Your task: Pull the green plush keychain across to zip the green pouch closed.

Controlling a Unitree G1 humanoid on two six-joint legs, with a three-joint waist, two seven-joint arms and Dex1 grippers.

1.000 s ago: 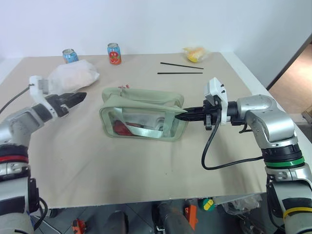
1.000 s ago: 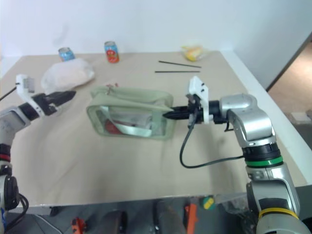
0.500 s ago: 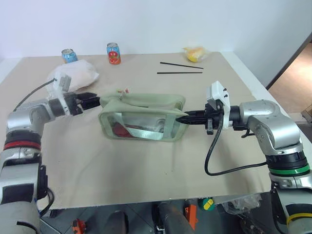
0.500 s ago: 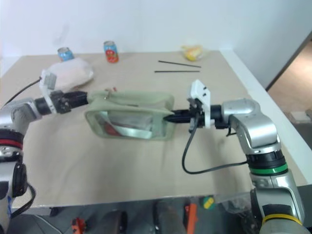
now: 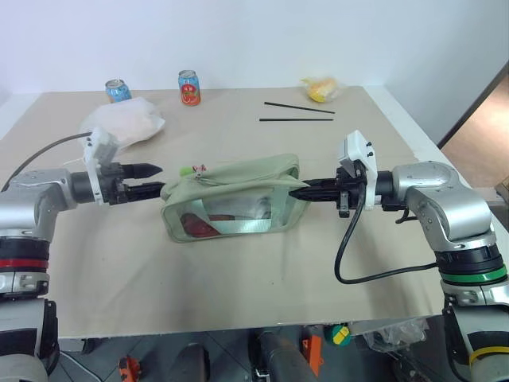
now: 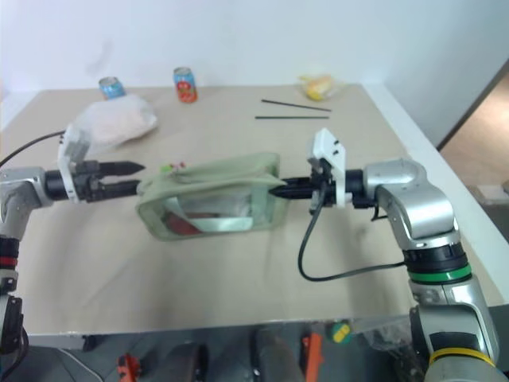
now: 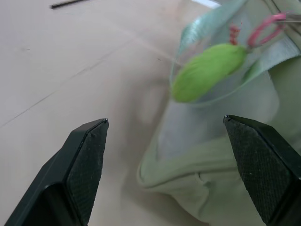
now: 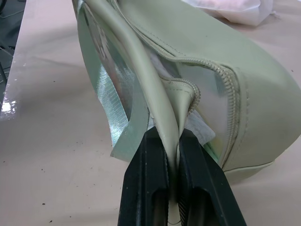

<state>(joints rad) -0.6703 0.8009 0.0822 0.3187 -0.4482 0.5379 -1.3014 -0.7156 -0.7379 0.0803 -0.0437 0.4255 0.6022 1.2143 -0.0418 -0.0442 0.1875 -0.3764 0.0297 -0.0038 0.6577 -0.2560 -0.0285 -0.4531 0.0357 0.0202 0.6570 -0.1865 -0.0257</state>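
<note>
Keychain: I see the green plush keychain (image 7: 208, 71) hanging at the left end of the green pouch (image 5: 238, 195), mid-table.
Left gripper (image 5: 151, 178): my fingers spread, just short of the keychain, not touching.
Right gripper (image 8: 171, 141): pressed together, pinching the pouch's right end tab.

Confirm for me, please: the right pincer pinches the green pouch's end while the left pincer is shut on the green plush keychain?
Not quite. In the left wrist view the left pincer is open, short of the green plush keychain. The right pincer does pinch the green pouch.
</note>
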